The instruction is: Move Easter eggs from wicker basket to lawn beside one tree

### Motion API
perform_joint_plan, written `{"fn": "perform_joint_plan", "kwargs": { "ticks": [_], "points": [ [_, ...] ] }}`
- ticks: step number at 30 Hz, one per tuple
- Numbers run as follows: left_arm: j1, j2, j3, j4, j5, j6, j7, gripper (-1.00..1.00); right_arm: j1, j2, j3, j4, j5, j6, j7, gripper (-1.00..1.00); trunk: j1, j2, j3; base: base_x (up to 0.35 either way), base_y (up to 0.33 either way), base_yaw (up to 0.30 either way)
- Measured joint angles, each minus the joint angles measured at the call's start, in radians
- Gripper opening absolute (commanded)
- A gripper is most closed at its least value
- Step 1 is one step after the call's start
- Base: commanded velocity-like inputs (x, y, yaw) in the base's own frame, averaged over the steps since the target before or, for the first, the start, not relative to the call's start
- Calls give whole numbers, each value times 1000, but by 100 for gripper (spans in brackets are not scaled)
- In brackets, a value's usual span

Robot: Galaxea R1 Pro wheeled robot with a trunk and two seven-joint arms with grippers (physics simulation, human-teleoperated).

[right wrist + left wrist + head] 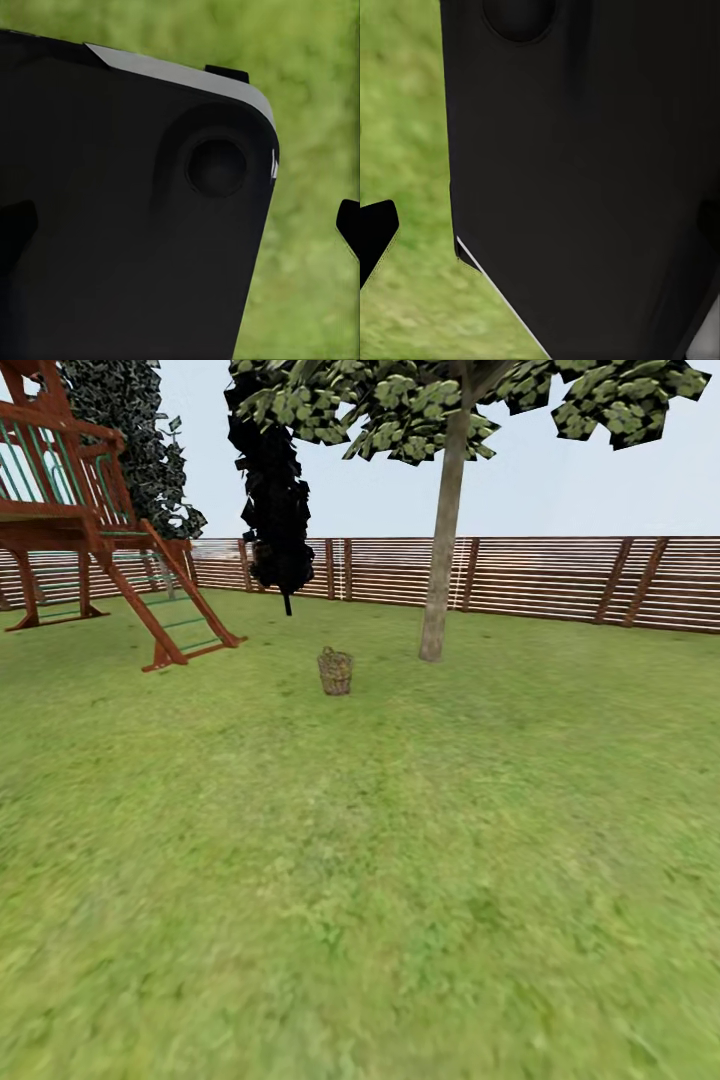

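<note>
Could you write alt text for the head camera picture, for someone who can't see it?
A small wicker basket stands on a wide green lawn, a little left of a pale-trunked tree. Behind them runs a brown slatted fence, with a red wooden play frame at the left.

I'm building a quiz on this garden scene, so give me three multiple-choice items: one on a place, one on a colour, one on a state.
1. Where is the wicker basket?
A. On the lawn, left of the tree trunk
B. Under the play structure
C. Against the fence

2. What colour is the fence?
A. White
B. Brown
C. Blue

3. How does the basket stand?
A. Upright
B. Tipped on its side
C. Hanging from a branch

Answers: 1 A, it sits on grass beside the pale trunk. 2 B, its slats are brown. 3 A, its rim faces up.
</note>
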Motion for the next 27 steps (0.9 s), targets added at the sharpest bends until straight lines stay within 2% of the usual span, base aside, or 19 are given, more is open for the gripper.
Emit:
{"fn": "perform_joint_plan", "kwargs": {
  "ticks": [10,19,27],
  "points": [
    [0,0,0,1,0,0,0,100,0,-2,-1,1,1,-1,5,100,0,0,0,337,0,0],
    [0,0,0,1,0,0,0,100,0,-18,-1,5,-5,-16,-2,100,0,0,0,337,0,0],
    [0,0,0,1,0,0,-1,100,0,-12,0,4,-2,-17,-2,100,0,0,0,337,0,0]
  ]
}}
